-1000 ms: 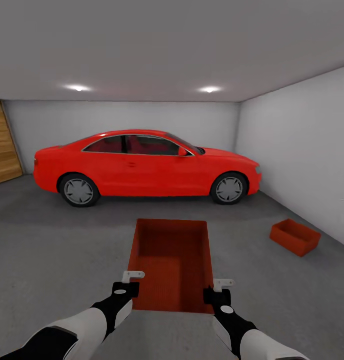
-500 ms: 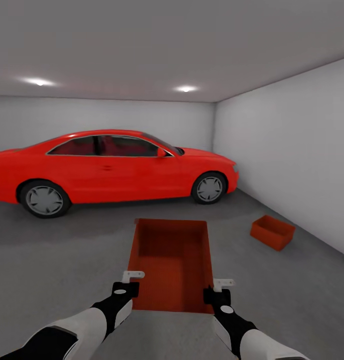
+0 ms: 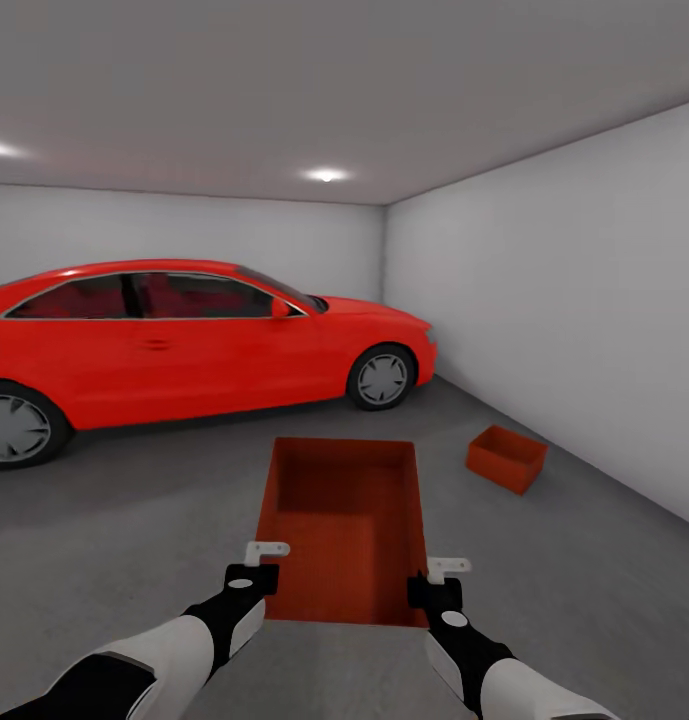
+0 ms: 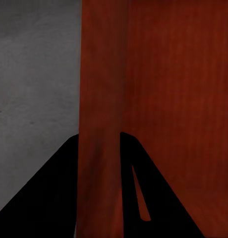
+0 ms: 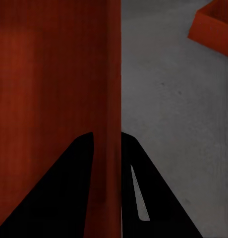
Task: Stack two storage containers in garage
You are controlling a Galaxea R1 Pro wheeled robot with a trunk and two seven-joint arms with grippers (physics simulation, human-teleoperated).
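Note:
I am in the garage, holding one red-orange storage container (image 3: pixel 344 520) out in front of me, above the grey concrete floor (image 3: pixel 134 520). My left gripper (image 3: pixel 265 570) is shut on its left wall (image 4: pixel 101 124), one dark finger on each side. My right gripper (image 3: pixel 431 585) is shut on its right wall (image 5: pixel 111 99) the same way. The other storage container (image 3: pixel 506 458) rests on the floor ahead to the right, near the white wall; its corner (image 5: pixel 213 25) also shows in the right wrist view.
A red car (image 3: pixel 174 340) stands side-on across the left and middle of the garage. A white wall (image 3: pixel 584 320) runs along the right, and a back wall (image 3: pixel 234 225) lies behind the car. Bare floor lies between me and the resting container.
The whole view has swung to the right: the car and the resting container have slid leftward in the picture. Both grippers keep the same hold on the carried container.

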